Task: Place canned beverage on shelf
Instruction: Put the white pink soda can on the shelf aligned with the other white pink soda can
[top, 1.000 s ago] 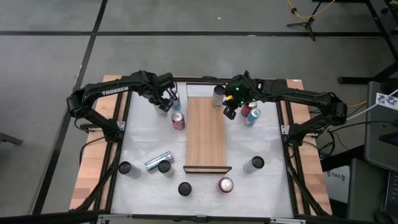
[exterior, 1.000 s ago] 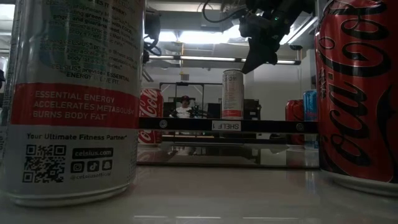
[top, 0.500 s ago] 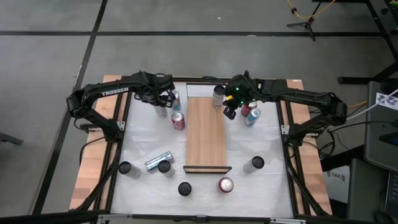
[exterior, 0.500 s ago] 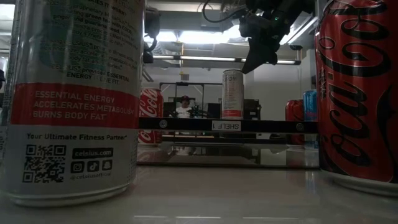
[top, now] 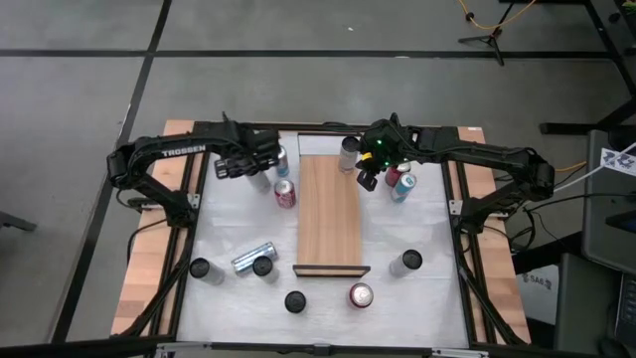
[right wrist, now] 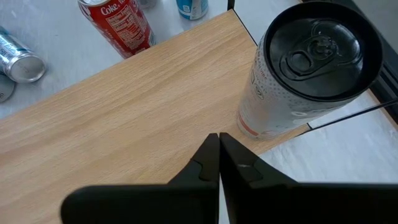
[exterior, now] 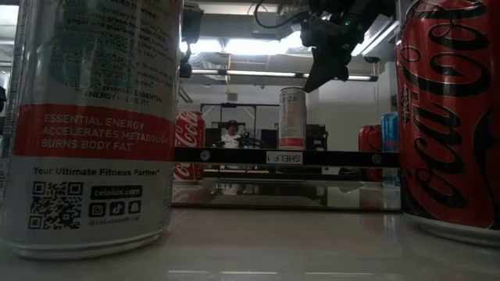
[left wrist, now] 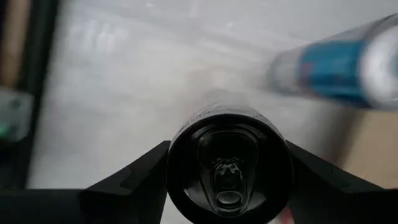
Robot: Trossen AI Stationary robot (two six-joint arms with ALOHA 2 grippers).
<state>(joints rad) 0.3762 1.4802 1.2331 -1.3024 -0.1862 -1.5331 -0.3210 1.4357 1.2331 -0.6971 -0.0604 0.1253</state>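
The shelf [top: 330,214] is a light wooden plank in the middle of the table, with a dark lip [exterior: 285,157] at its near end. A white can with a black top [right wrist: 311,68] stands on its far end. My left gripper [left wrist: 229,171] points down near the table's far left and is shut on a dark-topped can [top: 260,179]. A blue can [left wrist: 336,68] and a red cola can [top: 285,192] stand close by. My right gripper [right wrist: 217,155] hovers shut over the shelf's far end, beside the white can. My left gripper pinches the dark-topped can between its two fingers [left wrist: 134,177], one on each side of the wall just below the top rim [left wrist: 177,155]. The fingers come from above, pointing down. The can is upright; I cannot tell whether its base is on the table.
Several more cans stand or lie along the table's near part [top: 253,260], [top: 295,301], [top: 360,295], [top: 406,262]. A red and a blue can [top: 399,184] stand right of the shelf's far end. A tall white can [exterior: 94,125] and a red cola can [exterior: 449,117] fill the low view's foreground.
My left gripper has rolled about its downward-pointing line, so its body now lies toward the table's left, and it has drifted slightly toward the near side. My right gripper has kept still.
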